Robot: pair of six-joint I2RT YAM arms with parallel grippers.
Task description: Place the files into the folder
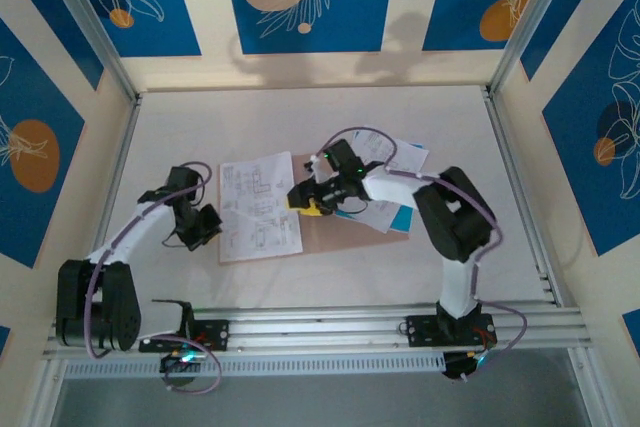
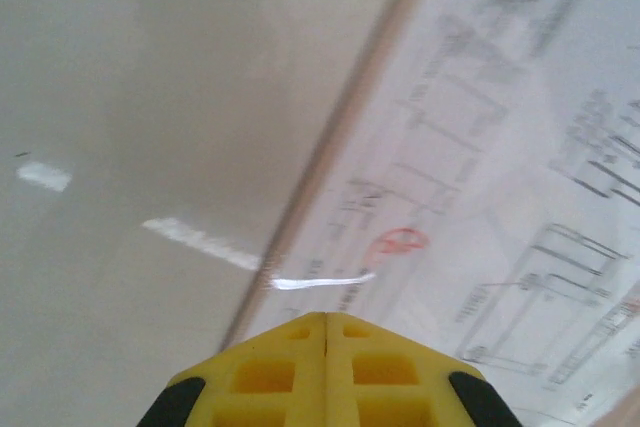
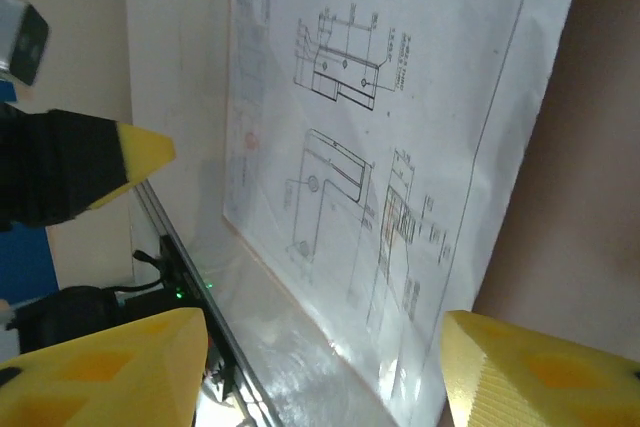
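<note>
Filing step: printed sheet [image 1: 258, 205] lies on folder [image 1: 345, 239]; remaining files [image 1: 396, 160] at its right edge.
Right gripper [image 1: 312, 204]: fingers apart above sheet.
Left gripper [image 1: 207, 228]: closed, empty, beside sheet.
Next: probably fetch remaining files.

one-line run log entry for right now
left gripper: shut, beside printed sheet | right gripper: open, above folder | printed sheet: flat on folder | other sheets: loose, right of printed sheet

Files [image 1: 258, 205]: thin white paper in clear, glossy plastic sleeves, black print.
Folder [image 1: 335, 237]: pinkish-tan card, matt, smooth.
Table [image 1: 400, 117]: smooth off-white surface, faint sheen.
Right gripper [image 3: 320, 317] fingers [image 3: 540, 372]: yellow plastic, finely ribbed.
Rail [image 1: 320, 322], near edge: brushed metal.
</note>
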